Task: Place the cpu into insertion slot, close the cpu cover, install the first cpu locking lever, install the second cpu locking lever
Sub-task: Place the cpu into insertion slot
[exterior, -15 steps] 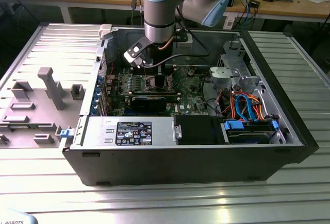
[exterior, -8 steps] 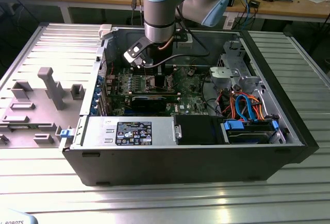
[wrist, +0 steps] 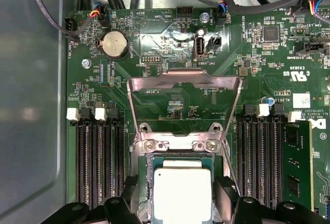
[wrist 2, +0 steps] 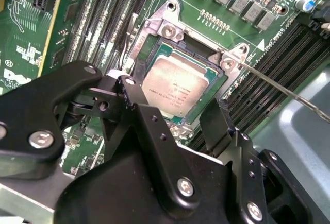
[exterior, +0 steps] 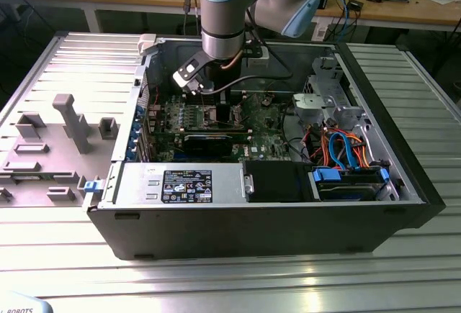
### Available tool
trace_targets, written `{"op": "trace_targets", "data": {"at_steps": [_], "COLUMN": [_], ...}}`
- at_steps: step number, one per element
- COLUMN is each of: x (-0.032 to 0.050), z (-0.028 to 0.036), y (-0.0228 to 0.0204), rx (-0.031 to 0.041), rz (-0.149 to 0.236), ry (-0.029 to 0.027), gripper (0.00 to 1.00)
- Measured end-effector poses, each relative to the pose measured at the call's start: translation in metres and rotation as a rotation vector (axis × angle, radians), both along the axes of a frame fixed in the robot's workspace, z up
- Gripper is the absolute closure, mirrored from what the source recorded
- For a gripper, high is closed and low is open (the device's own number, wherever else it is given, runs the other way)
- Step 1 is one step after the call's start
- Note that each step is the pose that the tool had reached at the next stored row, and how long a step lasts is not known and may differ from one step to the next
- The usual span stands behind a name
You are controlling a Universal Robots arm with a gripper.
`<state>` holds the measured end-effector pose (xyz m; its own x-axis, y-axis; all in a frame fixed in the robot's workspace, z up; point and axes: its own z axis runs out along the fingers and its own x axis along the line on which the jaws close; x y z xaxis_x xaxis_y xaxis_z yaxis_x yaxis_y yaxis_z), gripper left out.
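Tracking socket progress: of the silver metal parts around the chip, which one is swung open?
The cpu cover, the windowed frame swung back from its hinge; the screwed hinge bracket lies flat, the cpu sits uncovered.

The gripper (wrist 2: 169, 99) covers one side of the insertion slot (wrist 2: 170, 28) in the second wrist view.

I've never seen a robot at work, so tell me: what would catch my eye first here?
A pale blue robot arm hanging down into an open computer case on a metal table. Up close, a silver chip sits set into the green board, with black fingers apart on either side and its hinged metal cover flipped open.
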<state>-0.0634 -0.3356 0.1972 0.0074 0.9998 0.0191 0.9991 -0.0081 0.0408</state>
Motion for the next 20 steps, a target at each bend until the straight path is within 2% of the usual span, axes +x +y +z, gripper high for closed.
{"op": "trace_targets", "data": {"at_steps": [9, 14, 18, 19, 20], "x": [0.0001, 0.0001, 0.0002, 0.0002, 0.0003], "z": [0.0001, 0.0058, 0.0149, 0.0170, 0.0170], "y": [0.0018, 0.0018, 0.0018, 0.0018, 0.0018], "rx": [0.0015, -0.0005, -0.0038, -0.0059, -0.0073], "rz": [0.000, 0.000, 0.000, 0.000, 0.000], "ry": [0.0008, 0.0035, 0.0147, 0.0184, 0.0187], "gripper": [0.31, 0.31, 0.33, 0.39, 0.45]}}
